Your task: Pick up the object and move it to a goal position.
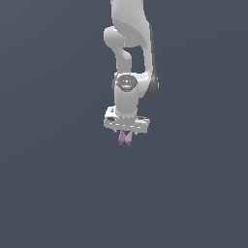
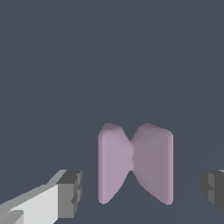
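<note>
In the wrist view the pincer [image 2: 140, 192] stood wide open, its two dark fingertips [image 2: 70, 192] spread well apart with a gap on each side of the thing between them, gripping nothing. That thing was a pale purple bow-tie-shaped block [image 2: 135, 164], pinched at its middle and flared at both ends. In the exterior view the block [image 1: 125, 138] showed just under the pincer [image 1: 126, 131], below the white arm [image 1: 130, 63]. Whether it rested on the plain dark grey worktop [image 1: 53, 184] could not be told.

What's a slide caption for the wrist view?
Open gripper straddling a pink bow-tie-shaped object, fingers clear of both sides.
</note>
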{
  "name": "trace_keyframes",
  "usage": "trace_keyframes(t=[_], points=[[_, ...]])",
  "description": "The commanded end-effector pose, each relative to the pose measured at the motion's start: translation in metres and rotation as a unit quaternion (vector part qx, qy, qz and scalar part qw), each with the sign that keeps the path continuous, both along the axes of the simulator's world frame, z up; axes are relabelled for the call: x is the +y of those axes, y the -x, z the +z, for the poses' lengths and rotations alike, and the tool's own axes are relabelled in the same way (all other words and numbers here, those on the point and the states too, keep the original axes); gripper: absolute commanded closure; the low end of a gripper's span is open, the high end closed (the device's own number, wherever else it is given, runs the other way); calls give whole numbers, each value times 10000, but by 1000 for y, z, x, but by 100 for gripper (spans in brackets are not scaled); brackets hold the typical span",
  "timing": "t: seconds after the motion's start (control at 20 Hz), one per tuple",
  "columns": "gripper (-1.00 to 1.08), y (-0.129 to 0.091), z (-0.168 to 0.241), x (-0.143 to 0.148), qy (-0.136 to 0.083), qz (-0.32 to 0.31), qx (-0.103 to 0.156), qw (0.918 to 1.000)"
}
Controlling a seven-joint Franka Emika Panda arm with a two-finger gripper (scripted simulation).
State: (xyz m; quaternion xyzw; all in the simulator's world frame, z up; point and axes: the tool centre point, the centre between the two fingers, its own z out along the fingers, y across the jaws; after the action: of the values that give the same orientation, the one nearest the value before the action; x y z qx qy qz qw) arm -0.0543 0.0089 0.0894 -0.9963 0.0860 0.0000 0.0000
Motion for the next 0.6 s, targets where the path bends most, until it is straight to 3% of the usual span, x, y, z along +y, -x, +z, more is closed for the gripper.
trace_keyframes(t=[0.0,0.55], points=[[-92,1,-6,0,0,-2,3,10000],[-92,2,-47,0,0,-19,0,10000]])
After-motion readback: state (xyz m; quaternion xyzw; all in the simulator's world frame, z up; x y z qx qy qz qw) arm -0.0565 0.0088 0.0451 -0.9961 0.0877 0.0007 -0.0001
